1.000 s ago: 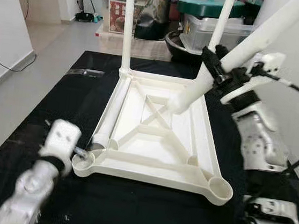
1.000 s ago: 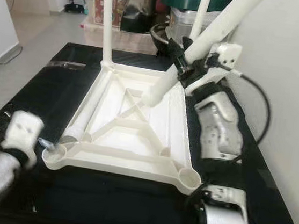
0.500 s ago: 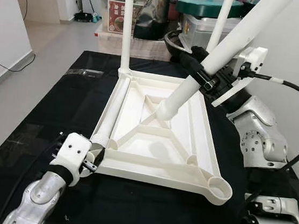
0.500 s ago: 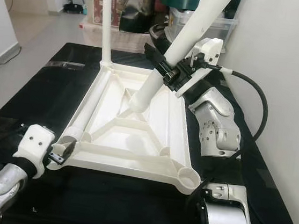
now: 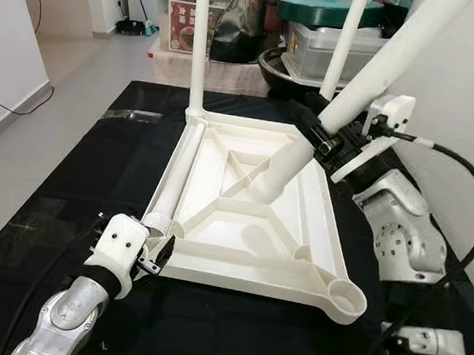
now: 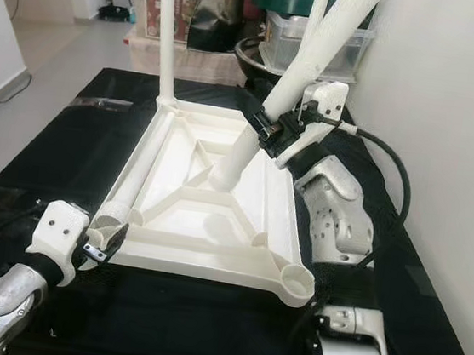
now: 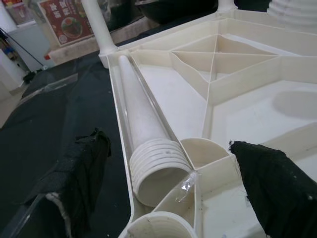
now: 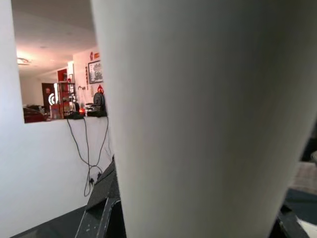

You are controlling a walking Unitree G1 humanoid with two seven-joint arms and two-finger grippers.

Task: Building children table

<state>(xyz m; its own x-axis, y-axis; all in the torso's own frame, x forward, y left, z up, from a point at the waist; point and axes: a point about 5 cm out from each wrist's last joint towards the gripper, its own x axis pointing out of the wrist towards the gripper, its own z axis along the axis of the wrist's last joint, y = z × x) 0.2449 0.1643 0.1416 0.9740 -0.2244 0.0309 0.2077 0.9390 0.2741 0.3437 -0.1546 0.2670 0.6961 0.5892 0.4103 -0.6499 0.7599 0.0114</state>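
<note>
Left eye view gives me the layout: the cream plastic table top (image 5: pixel 249 222) lies upside down on the black bench (image 5: pixel 73 185), ribbed underside up, so its corner sockets face me and legs can be pushed in from above. Two white tubular legs stand upright in the far corners — the far-left one (image 5: pixel 199 45) and the far-right one (image 5: pixel 346 44).

My right gripper (image 5: pixel 327 141) has its fingers clamped around a third white leg (image 5: pixel 349 96), gripped partway along its length. I hold it slanted, lower end (image 5: pixel 263 185) hanging over the crossed ribs in the middle of the top, touching no socket that I can see. The empty near-right socket (image 5: pixel 345 299) looks to me like its destination, so the leg needs carrying toward me and standing upright before it goes down.

The fourth white leg (image 7: pixel 146 134) lies loose in the long channel on the left side of the table top, its ribbed open end toward the near-left corner, beside the near-left socket (image 7: pixel 158 225). My left gripper (image 5: pixel 153 255) sits at that corner with its fingers (image 7: pixel 74 168) spread apart, one outside the rim and one over the tray, straddling the leg's end without touching it — lined up, I judge, to close on that ribbed end. A scrap of clear tape (image 7: pixel 187 184) clings to the rib there and could foul the grip.
</note>
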